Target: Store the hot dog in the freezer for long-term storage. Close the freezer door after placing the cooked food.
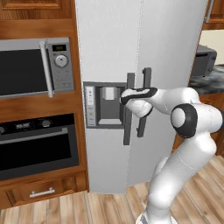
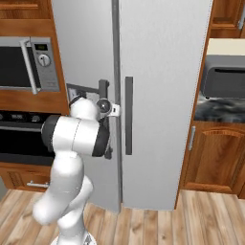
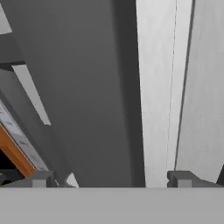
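Fingertips [image 3: 41, 179] are standing wide apart at the bottom of the hand view, one at 7 o'clock and the other at 5 o'clock, with the dark vertical bar handle [image 3: 87, 96] of the freezer door filling the space between and beyond them; nothing is being clamped, and whether either tip is touching the bar cannot be told. In the left base view the gripper [image 1: 126, 97] is reaching in from 3 o'clock, at the end of the white arm [image 1: 183, 144] rising from 5 o'clock, and is sitting right at that handle, just beside the dark dispenser panel [image 1: 105, 105]. In the right base view the hand is mostly hiding behind the arm's own elbow at 9 o'clock. Beyond the hand, the freezer door [image 1: 109, 43] is standing slightly out from the plain right door [image 1: 170, 43], so the freezer is still a little ajar, making up the left section of the tall grey fridge. The second bar handle [image 2: 128, 115] on the right door is hanging just beside the seam. Farther off, toward 9 o'clock in the left base view, a microwave [image 1: 35, 68] is sitting above a dark oven [image 1: 37, 146] in wooden cabinetry, and a toaster oven [image 2: 222, 76] is resting on a counter at 3 o'clock
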Tool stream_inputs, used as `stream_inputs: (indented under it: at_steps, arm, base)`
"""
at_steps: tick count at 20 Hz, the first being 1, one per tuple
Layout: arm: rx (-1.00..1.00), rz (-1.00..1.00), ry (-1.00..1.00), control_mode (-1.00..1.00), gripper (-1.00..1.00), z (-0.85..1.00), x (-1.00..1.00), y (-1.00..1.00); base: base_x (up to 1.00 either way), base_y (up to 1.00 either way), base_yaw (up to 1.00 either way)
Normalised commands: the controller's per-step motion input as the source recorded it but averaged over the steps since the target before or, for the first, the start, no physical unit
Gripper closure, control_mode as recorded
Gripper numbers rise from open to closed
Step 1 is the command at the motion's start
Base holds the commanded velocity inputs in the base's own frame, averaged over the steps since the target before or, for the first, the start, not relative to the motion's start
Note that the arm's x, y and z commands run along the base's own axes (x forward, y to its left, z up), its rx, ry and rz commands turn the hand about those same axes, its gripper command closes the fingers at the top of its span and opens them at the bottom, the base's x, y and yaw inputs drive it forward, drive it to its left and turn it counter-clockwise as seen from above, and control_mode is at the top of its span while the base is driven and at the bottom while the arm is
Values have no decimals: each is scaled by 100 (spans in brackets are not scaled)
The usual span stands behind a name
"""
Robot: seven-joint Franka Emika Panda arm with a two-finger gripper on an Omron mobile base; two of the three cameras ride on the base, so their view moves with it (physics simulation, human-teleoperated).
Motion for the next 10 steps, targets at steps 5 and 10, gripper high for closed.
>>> stream_inputs:
  at_steps: [5, 10]
  arm:
    - [-15, 4, 12, -100, -100, 35, 42, 0]
    - [-21, 2, 1, -100, -100, 44, 62, 0]
  base:
    - [0, 0, 0]
    - [0, 0, 0]
